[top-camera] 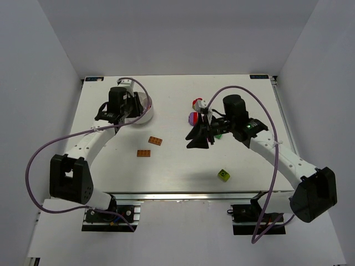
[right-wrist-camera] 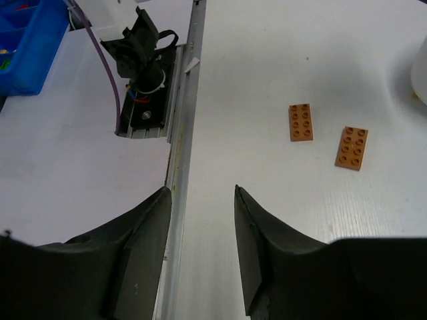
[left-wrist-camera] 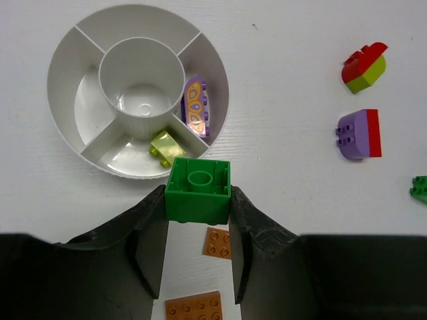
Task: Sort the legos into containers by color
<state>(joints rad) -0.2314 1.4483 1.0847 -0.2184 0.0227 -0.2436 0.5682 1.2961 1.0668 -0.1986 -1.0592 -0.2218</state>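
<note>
Hovering by the rim of the dish (left-wrist-camera: 90, 100), your left gripper (left-wrist-camera: 198, 203) clenches the green cube (left-wrist-camera: 198, 187), next needing a carry over a compartment and release; your right gripper (right-wrist-camera: 202, 200) hangs parted, empty.

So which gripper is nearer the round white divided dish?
Left. The left gripper, holding a green plastic cube, is at the dish's rim; the right gripper is far across the table.

The round white plastic dish (left-wrist-camera: 127, 27), divided around a centre cup, holds a lime-green brick (left-wrist-camera: 167, 147) and a purple patterned brick (left-wrist-camera: 195, 107) in neighbouring outer compartments. A green plastic cube (left-wrist-camera: 198, 190) hangs clamped in the left gripper (left-wrist-camera: 198, 200) at the dish rim. Two flat orange studded plates (top-camera: 155, 141) (top-camera: 144, 153) lie studs up, near each other.
</note>
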